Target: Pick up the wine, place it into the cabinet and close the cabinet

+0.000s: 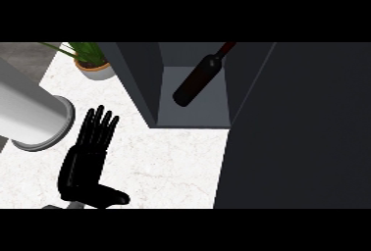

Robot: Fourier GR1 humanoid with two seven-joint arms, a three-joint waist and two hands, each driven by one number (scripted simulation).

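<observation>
One wine bottle point(197, 78) tilted inside cabinet point(192, 115); one potted plant point(92, 61), grey cylinder point(33, 115), maybe canister; left hand point(88, 157) flat, holding nothing.

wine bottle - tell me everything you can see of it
The wine bottle is dark, nearly black with a reddish tint, and glossy like glass. It has a wide body, rounded shoulders and a slim neck ending in a dark red top. It lies inside the open cabinet, slanted in the view, with its base toward the front of the grey shelf and its neck pointing back and to the right. No hand touches it. Whether its neck leans on the cabinet's wall cannot be told.
</observation>
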